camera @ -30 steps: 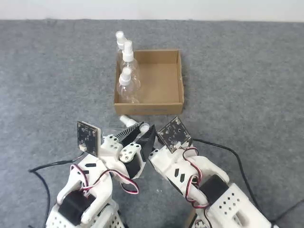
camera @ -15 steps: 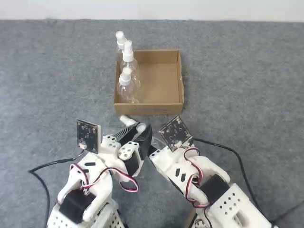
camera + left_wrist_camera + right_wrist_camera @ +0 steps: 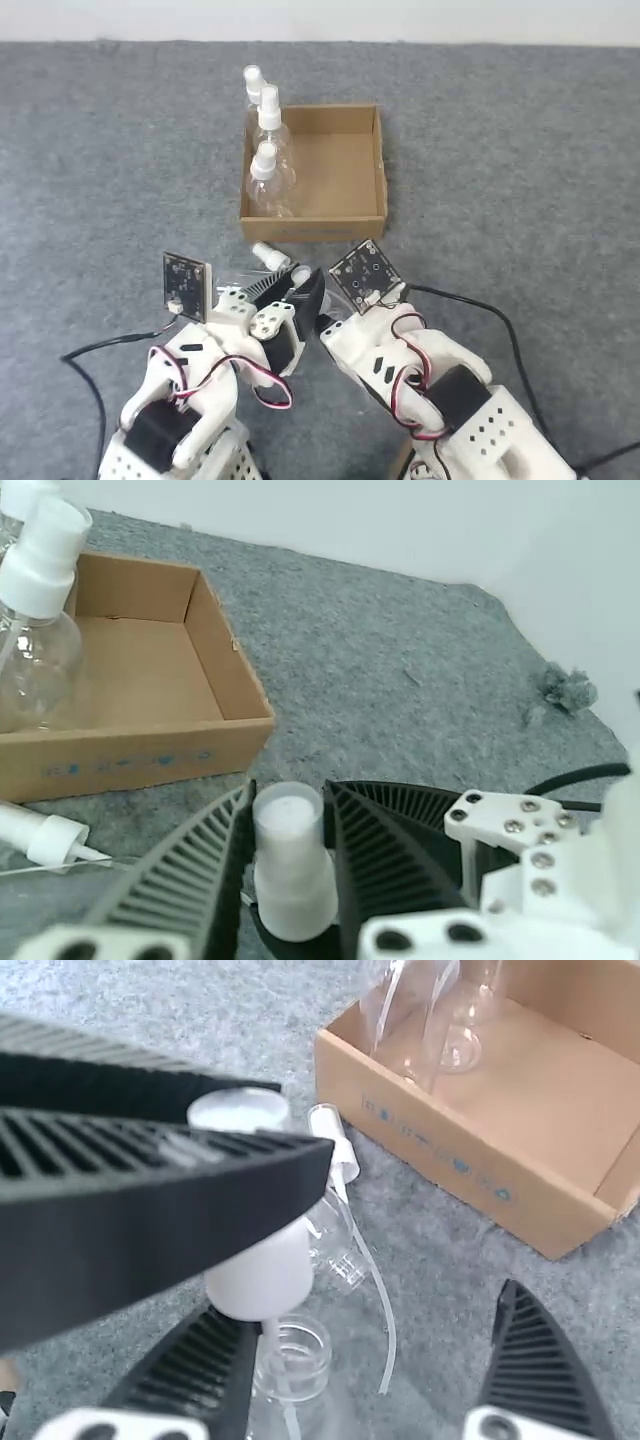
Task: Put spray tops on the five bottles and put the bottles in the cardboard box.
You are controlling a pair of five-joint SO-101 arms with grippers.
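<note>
Spray top (image 3: 290, 865) is clenched upright in the jaws of the left gripper (image 3: 288, 815), over an open bottle (image 3: 292, 1358).
Its long axis points down at the bottle's neck, so I judge the next move is straight down. The right gripper (image 3: 362, 1300) has released jaws either side of the bottle. A spare top (image 3: 45, 835) lies on the bench (image 3: 500, 150) just beside. Farther off is the box (image 3: 312, 228), with capped bottles (image 3: 265, 175) inside.

Right half of the cardboard box (image 3: 340, 170) lies open; bottles (image 3: 266, 183) crowd its left side
</note>
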